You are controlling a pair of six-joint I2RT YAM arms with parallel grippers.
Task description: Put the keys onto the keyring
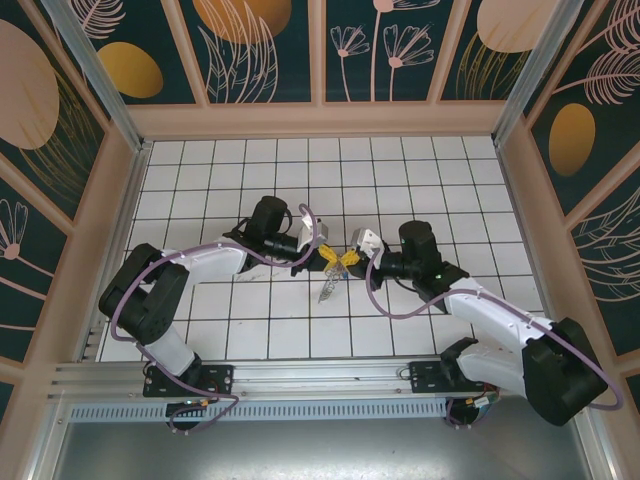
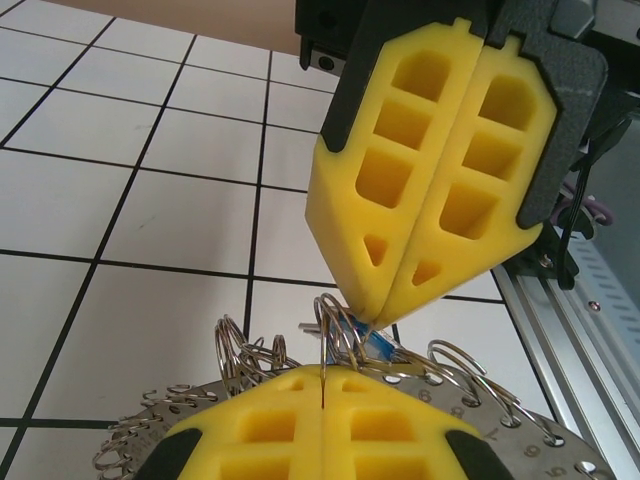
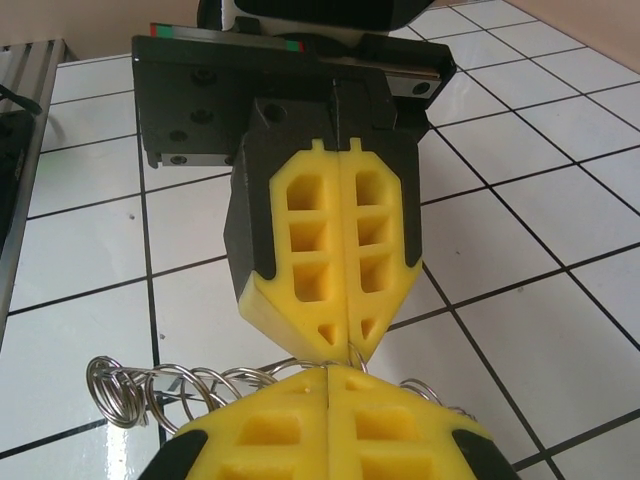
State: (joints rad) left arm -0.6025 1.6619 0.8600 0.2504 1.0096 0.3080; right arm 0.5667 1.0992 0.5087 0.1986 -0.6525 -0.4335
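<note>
Mid-threading: yellow left fingers clench the looped grey metal keyring, right fingers clench a small blue key, which next needs easing onto a loop.

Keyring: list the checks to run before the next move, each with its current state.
1. Left pincer shut: ok.
2. Right pincer shut: ok.
3. Keyring clamped in the left pincer: ok.
4. Blue piece at the right pincer's tips, actually gripped: cannot tell.
5. Blue piece threaded onto one of the small rings: cannot tell.
6. Working room between the two pincers: not ok, they stand tip to tip.
</note>
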